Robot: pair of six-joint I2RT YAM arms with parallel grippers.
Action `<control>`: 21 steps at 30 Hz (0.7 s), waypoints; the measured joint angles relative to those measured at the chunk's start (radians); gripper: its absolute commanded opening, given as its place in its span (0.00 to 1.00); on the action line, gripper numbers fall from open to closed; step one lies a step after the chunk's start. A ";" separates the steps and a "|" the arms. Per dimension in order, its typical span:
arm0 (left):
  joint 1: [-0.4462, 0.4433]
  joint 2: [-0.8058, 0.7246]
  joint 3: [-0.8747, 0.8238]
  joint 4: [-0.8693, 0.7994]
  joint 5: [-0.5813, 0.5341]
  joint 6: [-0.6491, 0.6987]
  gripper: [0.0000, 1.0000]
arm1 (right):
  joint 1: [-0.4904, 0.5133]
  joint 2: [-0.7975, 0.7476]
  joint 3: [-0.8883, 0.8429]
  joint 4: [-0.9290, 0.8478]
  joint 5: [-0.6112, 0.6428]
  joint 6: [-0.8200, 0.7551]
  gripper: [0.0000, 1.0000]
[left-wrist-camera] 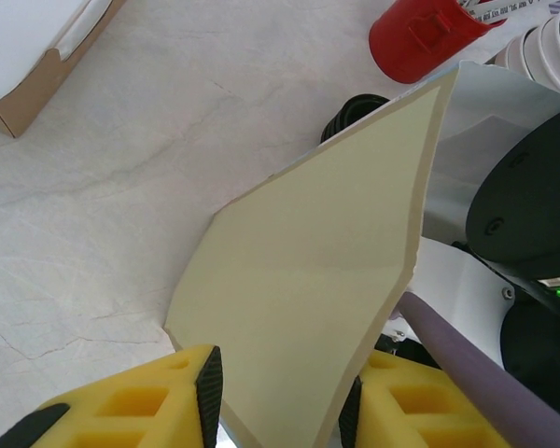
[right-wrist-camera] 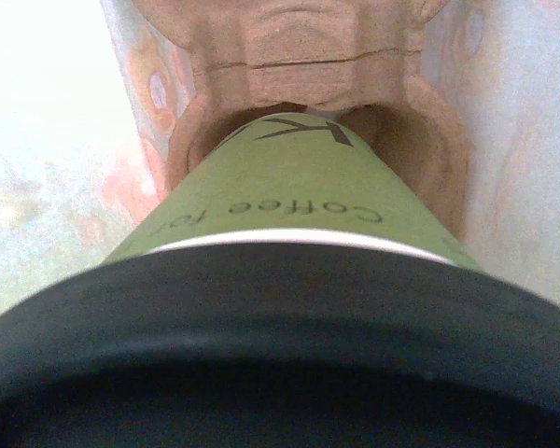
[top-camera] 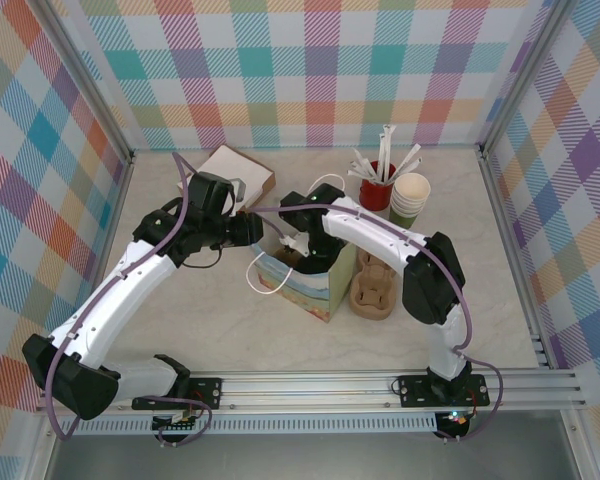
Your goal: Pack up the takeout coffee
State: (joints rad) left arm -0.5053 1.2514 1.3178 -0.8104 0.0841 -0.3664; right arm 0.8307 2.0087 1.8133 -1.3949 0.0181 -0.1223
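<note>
A: Right gripper?
B: Fingertips buried in the paper bag; jaw stance unreadable.
A: Coffee cup?
B: Base hidden in the pulp carrier; black lid blurred, cropped below.
A: Left gripper?
B: Fingers open, one on either side of the bag wall.

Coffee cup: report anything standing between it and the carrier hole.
Nothing visible does. The coffee cup has its base at the mouth of the carrier hole, with bag walls on either side. The left claw is open around the bag flap.

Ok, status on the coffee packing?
Left fingers open around bag wall. Right arm over bag, grip unclear. Coffee cup base at carrier hole. Nothing blocking.
</note>
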 measured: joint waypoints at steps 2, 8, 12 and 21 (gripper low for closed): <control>0.000 0.001 0.000 0.000 0.000 0.000 0.39 | 0.000 0.000 -0.013 0.013 -0.003 0.000 0.75; 0.000 0.002 0.000 0.000 0.000 0.000 0.41 | -0.007 0.000 -0.051 0.049 -0.003 -0.007 0.75; 0.000 0.002 0.000 0.000 0.000 0.000 0.41 | -0.012 0.000 -0.065 0.065 -0.003 -0.014 0.76; 0.000 0.003 0.000 -0.002 0.000 0.000 0.43 | -0.013 0.000 -0.099 0.093 -0.004 -0.015 0.75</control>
State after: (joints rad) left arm -0.5053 1.2541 1.3178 -0.8124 0.0841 -0.3664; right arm 0.8177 2.0087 1.7145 -1.3018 0.0139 -0.1371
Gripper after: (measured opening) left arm 0.424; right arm 0.832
